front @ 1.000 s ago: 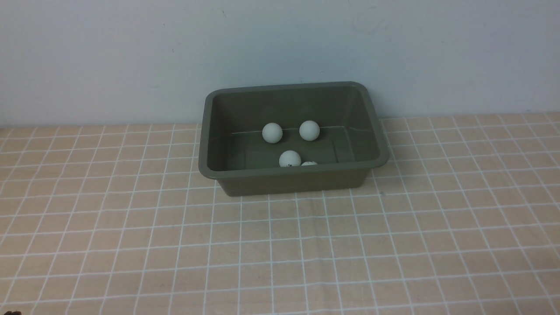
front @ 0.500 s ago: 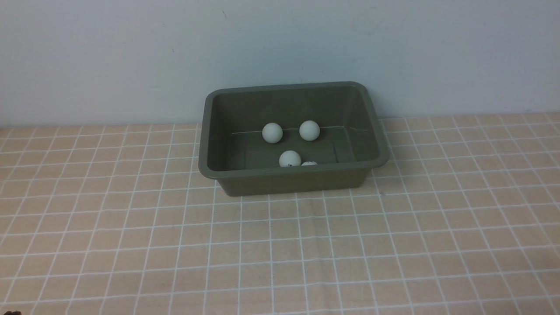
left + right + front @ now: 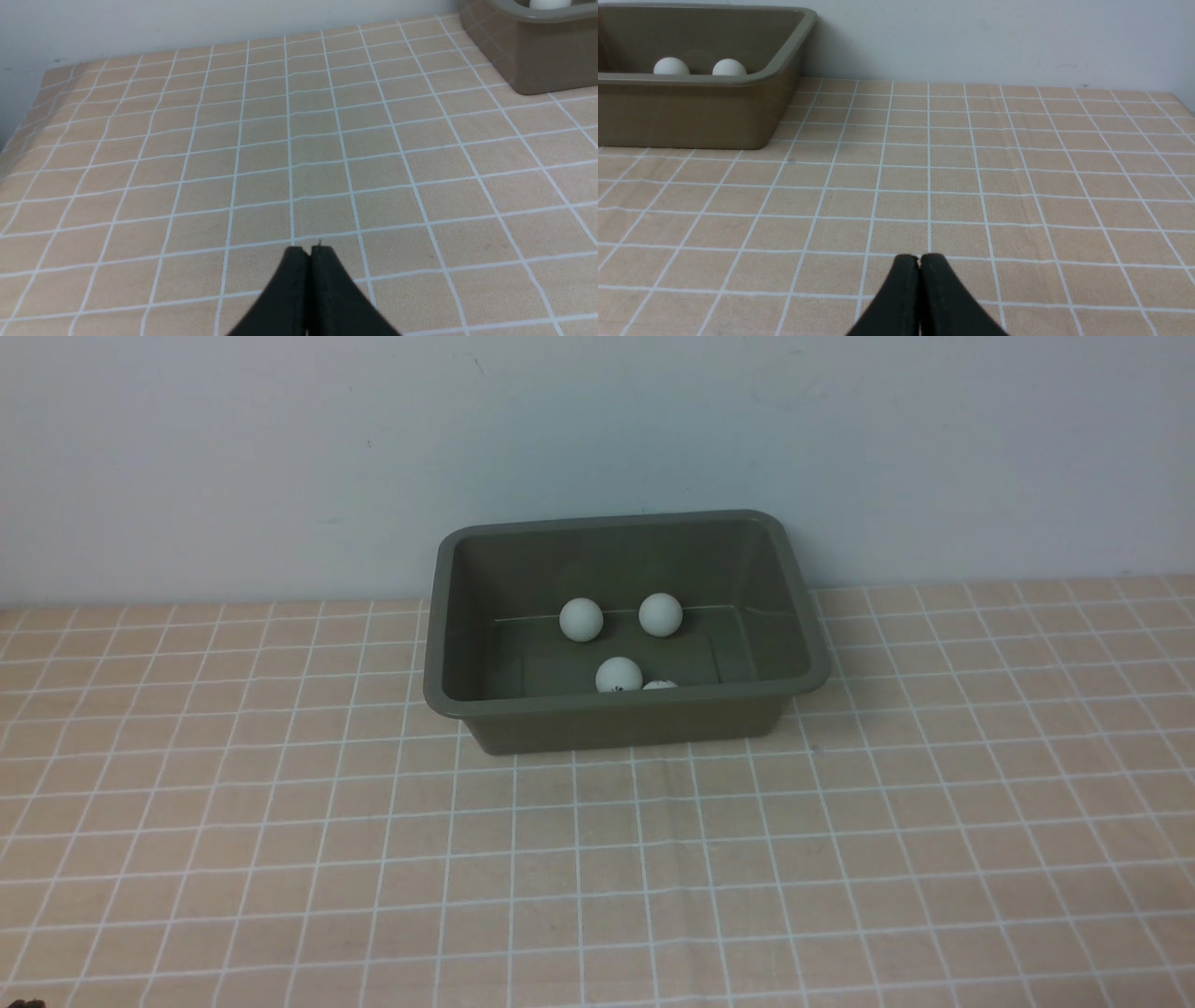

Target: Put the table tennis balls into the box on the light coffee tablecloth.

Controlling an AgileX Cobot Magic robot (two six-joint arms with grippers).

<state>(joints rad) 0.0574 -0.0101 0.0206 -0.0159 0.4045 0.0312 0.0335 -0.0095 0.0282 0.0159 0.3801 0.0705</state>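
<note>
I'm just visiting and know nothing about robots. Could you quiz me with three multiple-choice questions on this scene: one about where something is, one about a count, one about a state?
1. Where are the table tennis balls?
A. Scattered on the cloth
B. Inside the box
C. Held by the arms

2. How many balls show in the front view?
A. Two
B. Four
C. Six

3. How do the two end effectors stand?
A. Both shut and empty
B. Both wide open
C. One gripping a ball

Answers:
1. B: the table tennis balls all lie within the walls of the box, none on the light coffee tablecloth.
2. B: four white spheres show, the nearest half hidden by the rim.
3. A: the left end effector and the right end effector each show their tips pressed together with nothing between.
</note>
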